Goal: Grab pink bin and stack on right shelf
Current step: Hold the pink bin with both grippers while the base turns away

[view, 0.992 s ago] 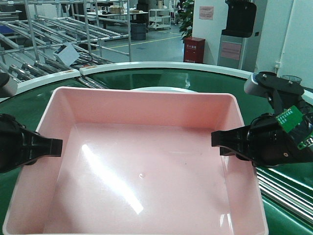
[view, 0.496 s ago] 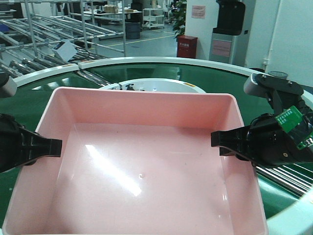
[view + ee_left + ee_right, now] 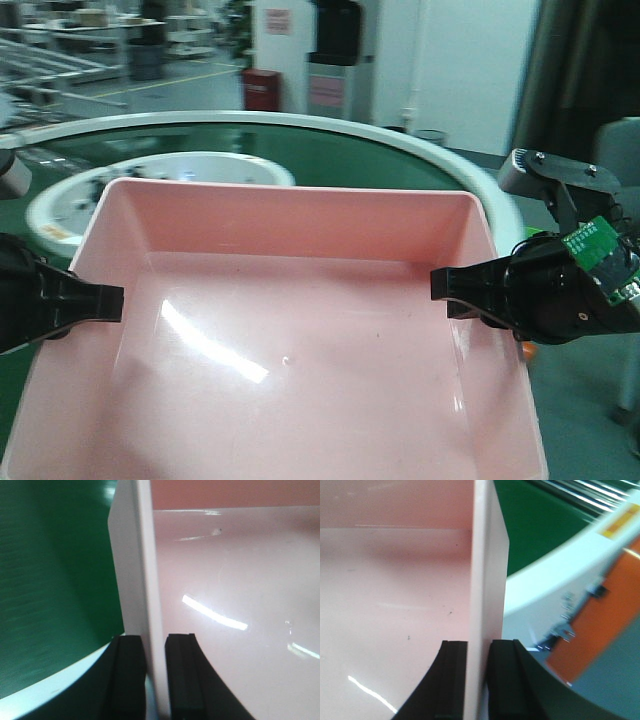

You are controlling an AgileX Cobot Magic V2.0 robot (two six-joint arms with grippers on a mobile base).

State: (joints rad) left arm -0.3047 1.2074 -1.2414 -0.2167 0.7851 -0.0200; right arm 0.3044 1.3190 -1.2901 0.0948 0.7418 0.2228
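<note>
Left gripper (image 3: pixel 155 645): clamped on the pink bin's (image 3: pixel 225 580) left wall; one finger inside, one outside
Right gripper (image 3: pixel 479 647): clamped likewise on the right wall
Pink bin: carried between both grippers; green conveyor belt (image 3: pixel 380 155) curving behind

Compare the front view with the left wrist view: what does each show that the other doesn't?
Front only: the whole bin, the right gripper on its right wall, and a red cabinet behind. Left wrist only: the left gripper's fingers straddling the left wall, one inside, one outside. Both: the bin, the left gripper and the green belt.
</note>
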